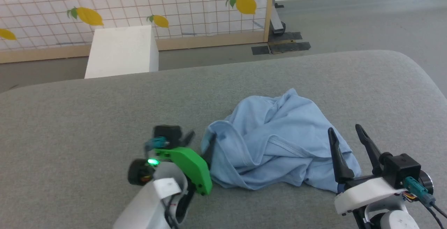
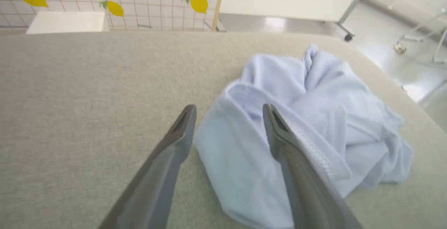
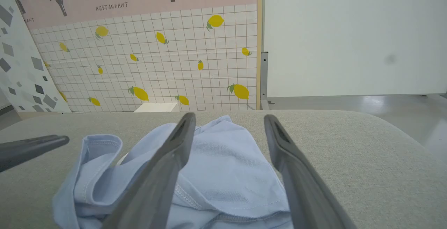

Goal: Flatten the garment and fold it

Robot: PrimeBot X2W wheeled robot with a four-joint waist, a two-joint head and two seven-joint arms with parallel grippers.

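The garment (image 1: 276, 141) is a light blue T-shirt lying crumpled in a heap on the grey padded surface (image 1: 87, 117), with a stitched hem showing across its front. My left gripper (image 1: 199, 142) is at the heap's left edge, open, one finger over the fabric and the other over bare surface. In the left wrist view the left gripper (image 2: 228, 108) has its jaws spread wide around a fold of the garment (image 2: 314, 93). My right gripper (image 1: 345, 129) stands open at the heap's near right corner. In the right wrist view the right gripper (image 3: 228, 117) is well above the surface, holding nothing.
A white box (image 1: 122, 51) stands on the floor beyond the surface's far edge, in front of a lemon-patterned tiled panel (image 1: 174, 5). The surface rounds off at its far right corner (image 1: 419, 68). The left gripper's finger (image 3: 31, 147) shows at the left in the right wrist view.
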